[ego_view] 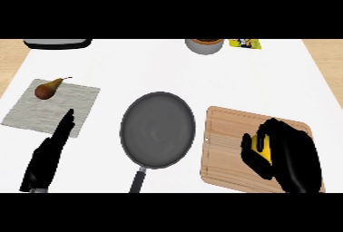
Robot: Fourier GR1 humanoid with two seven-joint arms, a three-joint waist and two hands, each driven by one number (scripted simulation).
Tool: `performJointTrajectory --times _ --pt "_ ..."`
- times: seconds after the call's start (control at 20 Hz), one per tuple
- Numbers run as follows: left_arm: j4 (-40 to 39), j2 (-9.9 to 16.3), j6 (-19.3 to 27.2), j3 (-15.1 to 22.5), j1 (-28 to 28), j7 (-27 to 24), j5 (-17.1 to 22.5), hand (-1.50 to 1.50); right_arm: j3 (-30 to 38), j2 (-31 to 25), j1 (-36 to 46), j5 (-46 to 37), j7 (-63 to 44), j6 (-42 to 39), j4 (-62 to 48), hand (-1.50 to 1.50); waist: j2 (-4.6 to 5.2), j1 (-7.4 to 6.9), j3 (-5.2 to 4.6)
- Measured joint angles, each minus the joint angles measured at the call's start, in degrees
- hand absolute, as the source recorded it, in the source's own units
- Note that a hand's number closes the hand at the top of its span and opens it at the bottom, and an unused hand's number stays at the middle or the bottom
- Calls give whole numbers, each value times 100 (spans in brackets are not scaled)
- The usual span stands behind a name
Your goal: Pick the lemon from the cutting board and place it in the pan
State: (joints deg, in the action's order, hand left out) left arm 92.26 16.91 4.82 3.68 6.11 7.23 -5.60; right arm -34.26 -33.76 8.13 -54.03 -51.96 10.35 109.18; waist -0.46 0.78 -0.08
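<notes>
The right hand [289, 152] curls over the lemon [262, 146] on the board [224, 149], thumb on the side nearest the pan and fingers arched over the top, so that only a yellow sliver shows between them. The lemon lies near the middle of the board, and whether it has left the wood cannot be told from this steep view. Just left of the board sits the pan [158, 129], dark and round, its handle [139, 180] pointing toward the robot. The main risk, judging from the frame, lies in the grasp itself: a rounded, smooth fruit held mostly from above may squirt out sideways as the hand lifts, and so little of it is visible that the contact cannot be checked. A second hazard is the short carry leftward; a low path could knock the lemon or the fingers against the pan's near rim and shove the pan across the counter [268, 77]. Released too early, the fruit could roll off the board's edge instead of landing inside. At the lower left the left hand [48, 156] rests open, fingers straight, its tip over the corner of a cloth [70, 111] that bears a pear [46, 89], well apart from the action. A bowl [204, 45] stands at the far edge.
</notes>
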Motion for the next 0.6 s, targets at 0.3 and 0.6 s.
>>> performJointTrajectory --times 0.3,0.6 --pt "-37 -18 -121 -61 -133 11 27 0 -98 777 794 -414 -103 -302 165 150 34 -103 2" --pt "-182 -128 -114 -29 -389 78 -98 0 25 2069 1904 -243 37 -398 -1004 150 57 -158 5"
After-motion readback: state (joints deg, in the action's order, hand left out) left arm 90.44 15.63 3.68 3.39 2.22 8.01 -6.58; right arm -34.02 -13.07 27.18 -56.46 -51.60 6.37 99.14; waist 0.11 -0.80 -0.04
